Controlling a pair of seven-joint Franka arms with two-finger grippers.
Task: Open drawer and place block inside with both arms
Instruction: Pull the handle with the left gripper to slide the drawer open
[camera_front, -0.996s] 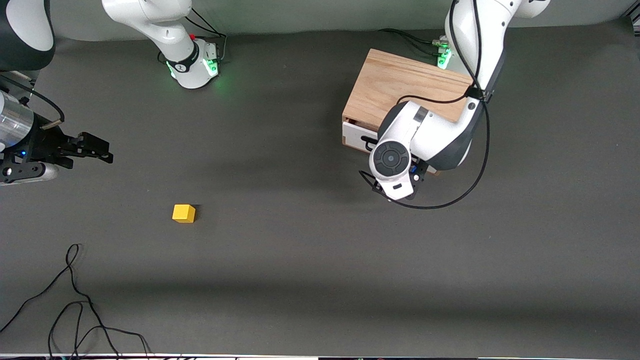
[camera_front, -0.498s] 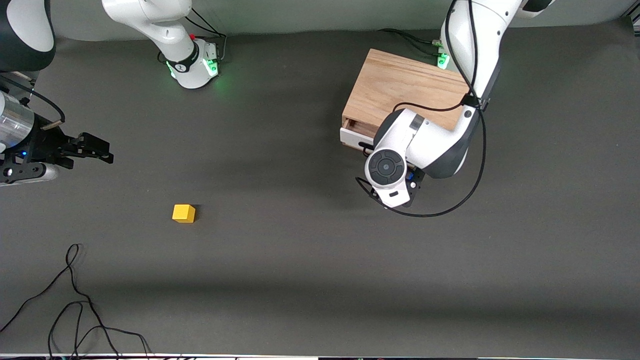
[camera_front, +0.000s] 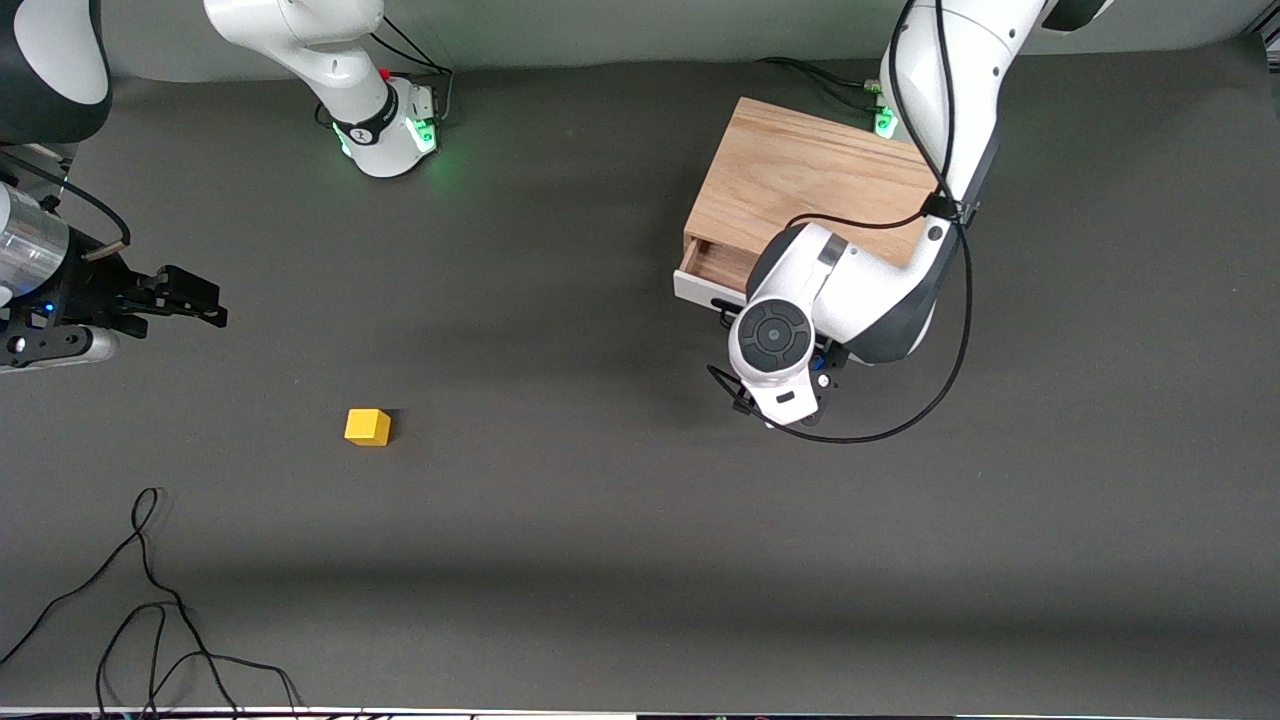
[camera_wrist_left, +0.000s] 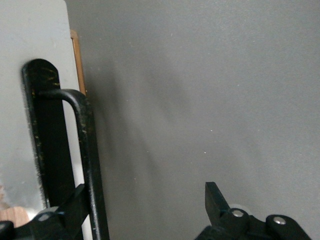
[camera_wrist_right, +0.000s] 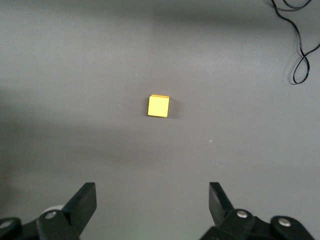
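Note:
The drawer (camera_front: 698, 286) stands partly pulled out of the light oak box (camera_front: 810, 180), and its wooden tray floor (camera_front: 722, 262) shows. My left gripper (camera_wrist_left: 145, 202) is open at the drawer's front. One finger (camera_wrist_left: 75, 205) is hooked between the white panel (camera_wrist_left: 30, 100) and the black bar handle (camera_wrist_left: 89, 150). In the front view the left wrist hides it. The yellow block (camera_front: 367, 427) lies alone on the mat toward the right arm's end. My right gripper (camera_front: 200, 300) is open and empty, up in the air. The block (camera_wrist_right: 158, 106) shows ahead of its fingers in the right wrist view.
Loose black cables (camera_front: 150, 600) lie on the mat at the corner nearest the front camera, at the right arm's end; they also show in the right wrist view (camera_wrist_right: 300, 40). The green-lit arm bases (camera_front: 385, 130) stand along the table's back edge. The left arm's cable (camera_front: 880, 425) hangs by the drawer.
The drawer has slid farther out of the box, toward the front camera, with my left gripper on its handle. The right arm and the block have not moved.

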